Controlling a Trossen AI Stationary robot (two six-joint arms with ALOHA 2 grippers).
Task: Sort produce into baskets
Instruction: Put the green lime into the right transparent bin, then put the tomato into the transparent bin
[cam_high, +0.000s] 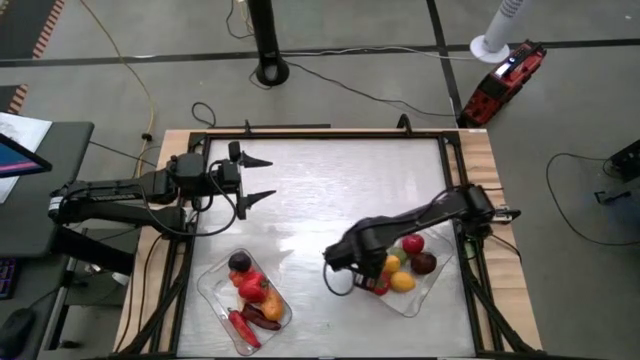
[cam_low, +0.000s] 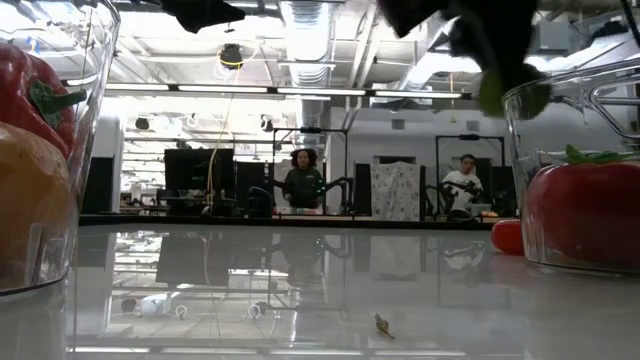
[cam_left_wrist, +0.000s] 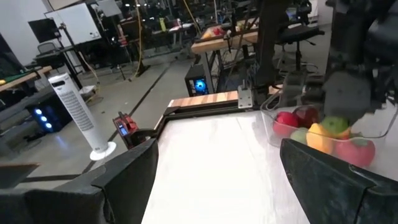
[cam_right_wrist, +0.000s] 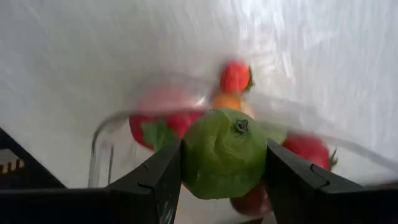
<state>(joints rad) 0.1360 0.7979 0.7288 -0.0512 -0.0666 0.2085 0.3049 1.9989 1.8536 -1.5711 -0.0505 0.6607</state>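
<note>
Lime (cam_right_wrist: 224, 152) sits clamped between the two dark fingers (cam_right_wrist: 158, 180) of the right gripper (cam_high: 352, 262), green and round, its stem scar facing the wrist camera. In the high view that gripper hangs at the left edge of the right basket (cam_high: 425, 285), a clear tray lying on the bench (cam_high: 330, 190) near its right side. The tray holds a red tomato (cam_high: 413, 243), a dark purple piece (cam_high: 425, 263), a yellow piece (cam_high: 402, 282) and more red and green produce partly hidden under the arm. In the right wrist view the basket rim, red pieces and an orange one show below the lime.

The left gripper (cam_high: 258, 178) waits above the bench's upper left part, its fingers spread wide and holding nothing. The left basket (cam_high: 212, 290) lies near the bench's front edge, well apart from the right one. It carries a dark purple piece (cam_high: 239, 262), a red pepper (cam_high: 252, 287), an orange piece (cam_high: 270, 309) and a red chilli (cam_high: 243, 327).
</note>
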